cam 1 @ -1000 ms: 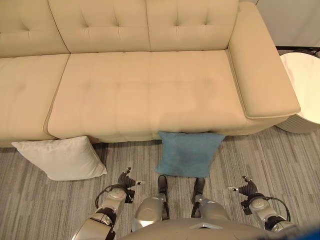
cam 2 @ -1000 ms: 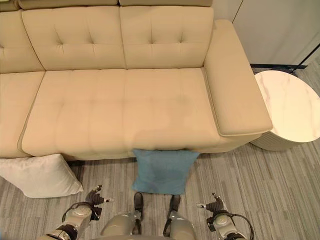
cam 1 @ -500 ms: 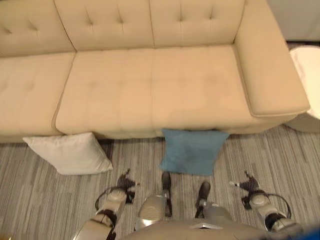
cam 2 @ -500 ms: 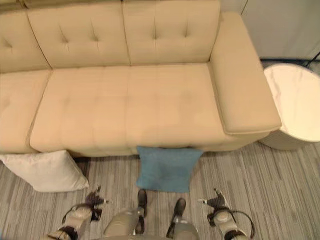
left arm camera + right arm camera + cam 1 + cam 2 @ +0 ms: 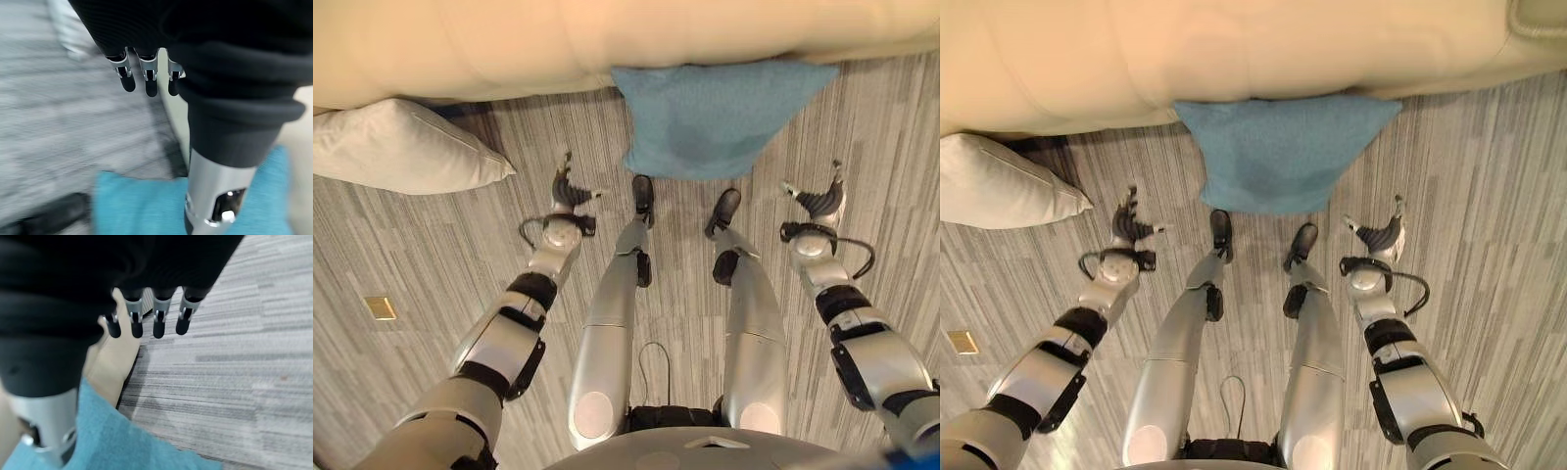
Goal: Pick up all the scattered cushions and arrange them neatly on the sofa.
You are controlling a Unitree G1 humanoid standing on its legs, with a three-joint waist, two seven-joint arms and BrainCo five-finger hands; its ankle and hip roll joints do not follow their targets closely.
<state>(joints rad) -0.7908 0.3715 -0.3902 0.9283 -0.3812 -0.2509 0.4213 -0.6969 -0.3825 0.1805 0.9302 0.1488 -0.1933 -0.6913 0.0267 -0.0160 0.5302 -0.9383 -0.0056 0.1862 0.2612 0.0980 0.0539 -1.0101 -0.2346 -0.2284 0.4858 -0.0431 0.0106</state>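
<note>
We look down past our arms at a grey striped carpet floor [image 5: 411,264] in front of a cream leather sofa [image 5: 509,44], whose front edge runs across the top of both eye views. A square teal fabric cushion [image 5: 710,117] lies on the floor, its far edge tucked against the base of the sofa, straight ahead of us. A plump white fabric cushion [image 5: 396,147] lies on the floor to our left, also close against the sofa's base and well apart from the teal one. Neither cushion is on the seat.

Our left robot hand [image 5: 566,191] hangs over bare carpet between the two cushions, nearer the teal one, touching neither. Its own wrist view shows the fingers [image 5: 145,78] loosely extended side by side, holding nothing, with the teal cushion past the thumb. Our right robot hand [image 5: 820,201] hangs over the carpet just beyond the teal cushion's right corner, also clear of it. Its fingers [image 5: 159,320] are relaxed and slightly spread, holding nothing.

A small brass-coloured square plate [image 5: 380,307] is set into the floor well to our left.
</note>
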